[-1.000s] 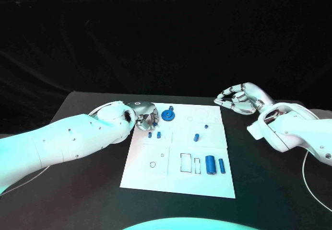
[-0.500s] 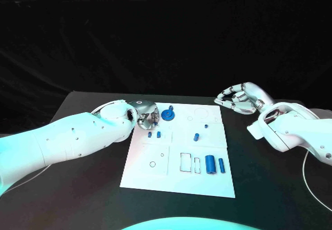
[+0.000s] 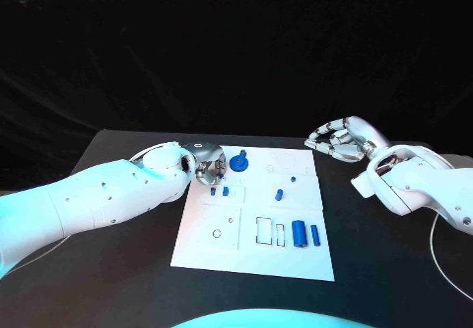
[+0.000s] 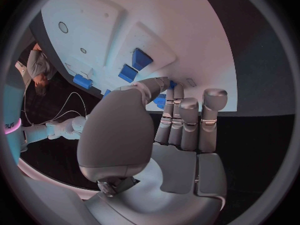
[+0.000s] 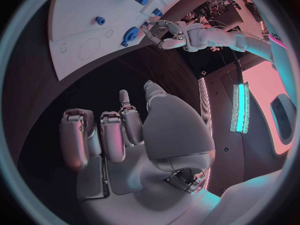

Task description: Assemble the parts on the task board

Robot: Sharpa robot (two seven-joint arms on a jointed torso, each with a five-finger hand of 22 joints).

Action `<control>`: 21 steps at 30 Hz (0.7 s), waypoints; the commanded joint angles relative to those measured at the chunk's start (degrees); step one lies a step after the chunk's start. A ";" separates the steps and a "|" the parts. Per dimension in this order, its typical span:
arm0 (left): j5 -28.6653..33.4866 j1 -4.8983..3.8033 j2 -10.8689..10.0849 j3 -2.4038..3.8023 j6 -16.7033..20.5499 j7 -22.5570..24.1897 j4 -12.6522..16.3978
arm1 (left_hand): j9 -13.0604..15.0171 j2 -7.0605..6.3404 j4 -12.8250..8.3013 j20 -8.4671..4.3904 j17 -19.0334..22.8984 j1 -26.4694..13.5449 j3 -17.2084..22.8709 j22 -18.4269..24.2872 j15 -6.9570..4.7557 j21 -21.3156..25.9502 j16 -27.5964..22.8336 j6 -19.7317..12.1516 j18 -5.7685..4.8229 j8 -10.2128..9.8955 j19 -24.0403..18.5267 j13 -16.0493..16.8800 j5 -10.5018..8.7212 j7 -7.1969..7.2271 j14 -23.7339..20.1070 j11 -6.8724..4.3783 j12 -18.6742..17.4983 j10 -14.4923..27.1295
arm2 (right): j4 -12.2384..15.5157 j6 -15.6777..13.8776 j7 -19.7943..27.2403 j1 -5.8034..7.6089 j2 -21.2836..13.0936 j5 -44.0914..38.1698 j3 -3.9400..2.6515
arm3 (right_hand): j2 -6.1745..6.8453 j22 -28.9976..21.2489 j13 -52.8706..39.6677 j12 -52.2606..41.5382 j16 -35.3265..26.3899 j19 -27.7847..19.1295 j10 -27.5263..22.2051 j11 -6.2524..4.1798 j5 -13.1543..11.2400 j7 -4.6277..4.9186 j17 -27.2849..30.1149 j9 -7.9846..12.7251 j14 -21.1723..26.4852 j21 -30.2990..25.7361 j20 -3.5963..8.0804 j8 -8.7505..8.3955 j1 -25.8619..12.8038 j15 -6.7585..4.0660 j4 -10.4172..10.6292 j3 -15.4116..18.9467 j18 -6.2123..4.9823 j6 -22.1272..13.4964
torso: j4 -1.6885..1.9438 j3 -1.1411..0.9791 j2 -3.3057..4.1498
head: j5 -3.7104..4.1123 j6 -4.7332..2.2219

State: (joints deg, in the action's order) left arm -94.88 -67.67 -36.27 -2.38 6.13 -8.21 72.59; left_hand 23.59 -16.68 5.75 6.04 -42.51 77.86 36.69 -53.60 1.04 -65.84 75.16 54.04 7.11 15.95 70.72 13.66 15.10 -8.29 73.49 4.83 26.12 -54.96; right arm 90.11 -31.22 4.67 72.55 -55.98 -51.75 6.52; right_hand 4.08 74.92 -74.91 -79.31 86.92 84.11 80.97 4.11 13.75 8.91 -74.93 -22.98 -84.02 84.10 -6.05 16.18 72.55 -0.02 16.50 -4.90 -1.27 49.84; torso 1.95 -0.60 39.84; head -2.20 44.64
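- Fingers [image 4: 187, 122] of the left hand [image 3: 205, 166] lie side by side and bend down toward the task board [image 3: 212, 253], with the thumb crossing in front of them; whether they pinch anything I cannot tell, since a blue piece shows just behind the fingertips in the left wrist view.
- That left hand sits over the far left part of the board, just left of a round blue part [image 3: 240, 164] standing there.
- Two small blue parts [image 3: 220, 192] lie just near of the left hand on the board.
- Near the board's middle, toward its right side, a small blue part [image 3: 280, 195] lies, with a smaller one [image 3: 292, 180] a little farther away.
- On the near right part of the board, a thick blue cylinder [image 3: 299, 234] and a thinner blue rod [image 3: 316, 235] lie side by side, next to outlined rectangles.
- Curled loosely inward with nothing between the fingers, the right hand [image 3: 338, 141] hangs above the black table [image 3: 394, 260], off the board's far right corner and apart from it.
- From the right wrist view, its fingers [image 5: 100, 142] are bent over the dark tabletop, with the board's edge [image 5: 75, 40] beyond them.
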 commanded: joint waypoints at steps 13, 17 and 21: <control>-2.88 1.57 0.51 -1.21 -6.12 -3.03 -2.29 | 3.32 1.03 -0.53 -0.09 -2.70 -0.99 -3.66 -1.27 -0.34 -0.42 1.76 0.08 0.43 2.63 0.50 3.28 -0.50 0.73 0.81 0.02 6.97 3.25 | 0.12 0.29 0.05 -0.03 0.02 -0.85 0.00 | -0.25 11.22 -4.71 0.05 -0.25 2.38 0.13 -0.35 -0.41 -0.44 -5.73 -0.09 -3.96 -0.23 0.34 0.42 0.14 -0.37 -0.03 -0.03 -0.33 0.03 | -0.03 -0.02 0.04 | -0.28 0.07; -3.04 1.75 0.62 -1.24 -5.47 -2.59 -2.49 | 3.95 1.51 -0.47 -0.33 -3.72 -0.49 -3.36 -2.20 -0.66 -1.13 2.26 0.88 0.25 3.45 1.11 3.75 -0.42 1.24 1.38 -0.37 8.25 2.98 | 0.12 0.29 0.06 -0.03 0.02 -0.86 -0.01 | -0.25 11.22 -4.71 0.05 -0.25 2.38 0.13 -0.35 -0.41 -0.44 -5.73 -0.09 -3.96 -0.23 0.34 0.42 0.14 -0.37 -0.03 -0.03 -0.33 0.03 | -0.03 -0.04 -0.02 | -0.24 0.14; -3.19 1.82 0.64 -1.25 -5.12 -2.20 -2.52 | 4.41 2.09 -0.80 -0.61 -4.36 0.42 -2.59 -2.77 -1.01 -1.57 2.53 1.52 0.15 3.98 1.46 3.94 -0.30 1.52 1.70 -0.78 9.01 2.64 | 0.14 0.28 0.06 -0.03 0.02 -0.87 -0.01 | -0.28 11.25 -4.67 0.09 -0.26 2.41 0.10 -0.35 -0.42 -0.44 -5.71 -0.09 -3.96 -0.18 0.34 0.44 0.18 -0.37 -0.05 -0.05 -0.32 0.04 | -0.04 -0.05 0.02 | -0.17 0.10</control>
State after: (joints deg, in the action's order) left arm -96.68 -67.44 -35.28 -2.43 7.02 -8.33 71.15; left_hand 27.92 -14.92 4.89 5.33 -46.79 77.81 33.78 -56.29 0.09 -67.14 77.49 55.13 7.10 19.77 71.88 17.52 14.82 -6.48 74.87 4.37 35.04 -52.35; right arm 90.15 -31.23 4.65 72.55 -55.97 -51.93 6.52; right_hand 4.08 74.90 -74.91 -79.31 86.92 84.11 80.97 4.11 13.51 8.90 -74.92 -22.98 -84.02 84.10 -6.05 16.39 72.55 -0.02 16.50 -4.90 -1.27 49.84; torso 1.92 -0.63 39.85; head -2.43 44.77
